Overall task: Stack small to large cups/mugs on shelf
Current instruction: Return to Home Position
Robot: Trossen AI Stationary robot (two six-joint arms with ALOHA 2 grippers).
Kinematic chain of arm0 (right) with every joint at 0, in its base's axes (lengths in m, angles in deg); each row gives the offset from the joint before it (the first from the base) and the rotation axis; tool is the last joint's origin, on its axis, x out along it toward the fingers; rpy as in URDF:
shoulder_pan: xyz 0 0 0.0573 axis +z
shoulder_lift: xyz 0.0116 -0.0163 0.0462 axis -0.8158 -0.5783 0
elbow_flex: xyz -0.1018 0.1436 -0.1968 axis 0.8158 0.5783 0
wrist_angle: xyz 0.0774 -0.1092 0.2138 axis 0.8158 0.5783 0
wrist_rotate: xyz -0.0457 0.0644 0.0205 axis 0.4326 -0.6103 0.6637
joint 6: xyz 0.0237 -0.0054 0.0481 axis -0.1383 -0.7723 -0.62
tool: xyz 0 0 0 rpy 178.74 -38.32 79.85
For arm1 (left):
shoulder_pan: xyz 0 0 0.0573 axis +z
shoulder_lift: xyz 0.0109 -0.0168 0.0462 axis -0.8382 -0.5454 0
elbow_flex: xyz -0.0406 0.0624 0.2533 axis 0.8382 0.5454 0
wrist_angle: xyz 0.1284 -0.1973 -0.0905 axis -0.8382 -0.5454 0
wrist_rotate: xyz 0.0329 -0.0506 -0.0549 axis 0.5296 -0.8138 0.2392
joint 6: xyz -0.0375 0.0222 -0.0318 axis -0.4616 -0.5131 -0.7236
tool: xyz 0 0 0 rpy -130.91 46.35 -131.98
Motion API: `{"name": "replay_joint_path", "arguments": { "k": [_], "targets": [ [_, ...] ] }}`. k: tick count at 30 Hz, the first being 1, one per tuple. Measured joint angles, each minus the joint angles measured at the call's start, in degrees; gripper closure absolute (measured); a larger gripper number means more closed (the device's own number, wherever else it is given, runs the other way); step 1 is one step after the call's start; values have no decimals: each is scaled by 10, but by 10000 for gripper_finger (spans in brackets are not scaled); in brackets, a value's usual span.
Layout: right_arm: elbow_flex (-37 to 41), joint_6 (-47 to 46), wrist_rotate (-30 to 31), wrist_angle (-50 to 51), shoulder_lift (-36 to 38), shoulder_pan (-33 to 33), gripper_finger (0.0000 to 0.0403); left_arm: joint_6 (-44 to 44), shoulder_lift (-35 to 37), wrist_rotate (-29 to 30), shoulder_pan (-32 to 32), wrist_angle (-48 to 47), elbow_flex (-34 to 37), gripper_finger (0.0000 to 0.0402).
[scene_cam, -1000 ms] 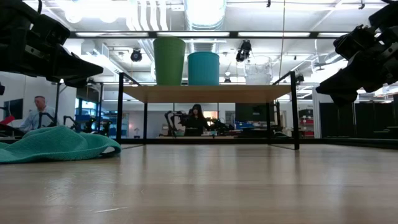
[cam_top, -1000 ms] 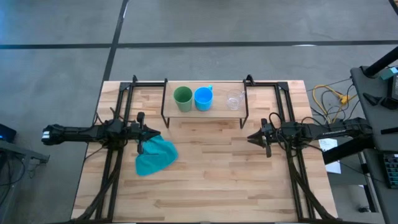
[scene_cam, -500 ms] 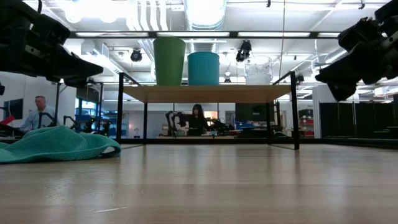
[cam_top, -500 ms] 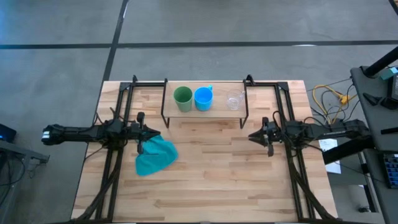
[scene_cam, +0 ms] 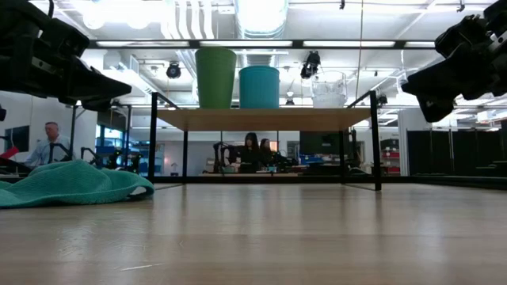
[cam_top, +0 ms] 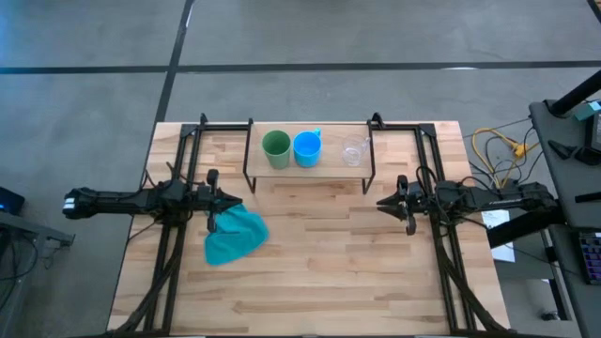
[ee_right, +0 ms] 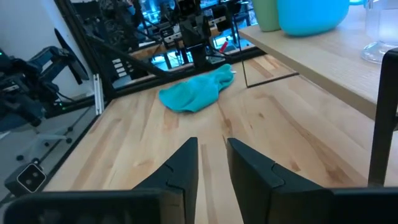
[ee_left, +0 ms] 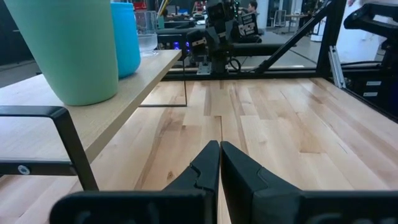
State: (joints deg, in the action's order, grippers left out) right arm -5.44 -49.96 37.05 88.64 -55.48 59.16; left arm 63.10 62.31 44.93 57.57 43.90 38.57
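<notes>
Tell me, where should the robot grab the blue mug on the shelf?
Probably from above, pinching the rim of the blue mug on the side facing the glass cup: it stands upright and open, and the green cup crowds its other side.

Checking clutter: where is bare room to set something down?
The table is bare between cloth and right gripper, from shelf to near edge. The shelf has one gap, between blue mug and glass cup. Crowded: green cup beside blue mug; cloth by left gripper.
</notes>
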Motion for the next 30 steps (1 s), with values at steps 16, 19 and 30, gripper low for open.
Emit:
{"name": "replay_joint_path", "arguments": {
  "k": [16, 19, 30],
  "targets": [
    [0, 0, 0, 0, 0, 0, 334, 0, 1, 0, 0, 0, 0, 402],
    [0, 0, 0, 0, 0, 0, 330, 0, 1, 0, 0, 0, 0, 402],
    [0, 0, 0, 0, 0, 0, 324, 0, -3, 2, 0, 0, 0, 402]
  ]
}}
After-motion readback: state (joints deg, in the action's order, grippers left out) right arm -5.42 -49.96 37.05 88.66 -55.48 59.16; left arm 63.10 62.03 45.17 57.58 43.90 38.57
